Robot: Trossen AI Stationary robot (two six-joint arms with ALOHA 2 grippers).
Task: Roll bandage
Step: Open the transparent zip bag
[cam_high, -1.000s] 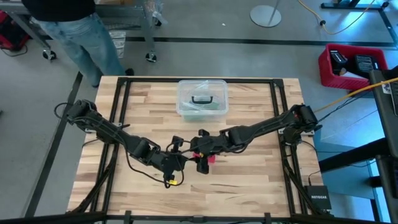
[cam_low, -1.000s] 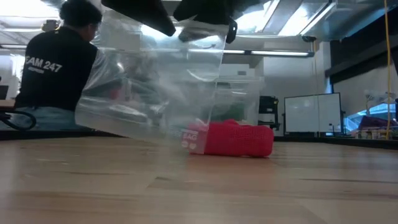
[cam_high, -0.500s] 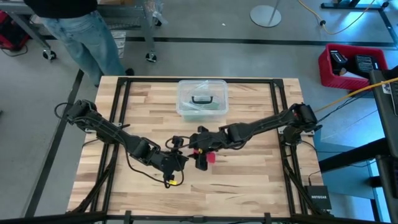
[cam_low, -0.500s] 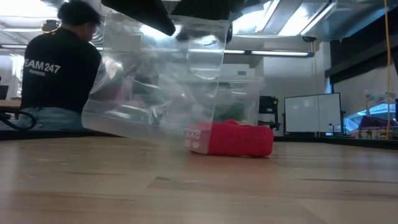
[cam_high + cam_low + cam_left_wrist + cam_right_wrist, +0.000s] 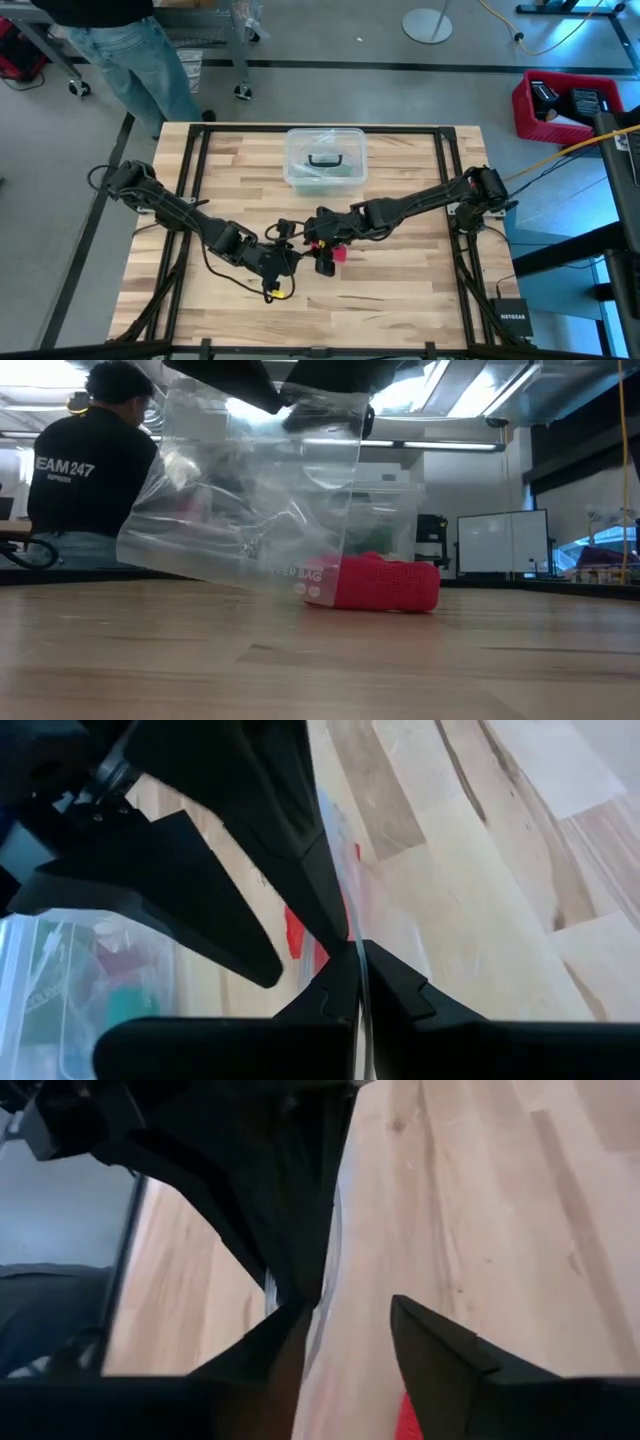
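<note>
Bandage [image 5: 385, 583]: one, red, rolled, lying on the table [image 5: 400, 280] near its middle; one clear plastic bag [image 5: 250, 500] hangs in front, overlapping its end, contents hard to make out; left gripper [image 5: 357, 982] pinched shut on the bag's upper edge; right gripper [image 5: 345, 1345] just beside, fingers parted, grip uncertain; one lidded clear box [image 5: 325, 158] behind, contents blurred; one person [image 5: 90, 480], cut off

bandage [image 5: 385, 583]: red | bag [image 5: 250, 500]: clear | table [image 5: 400, 280]: light wood | fingers [image 5: 400, 985]: black
</note>
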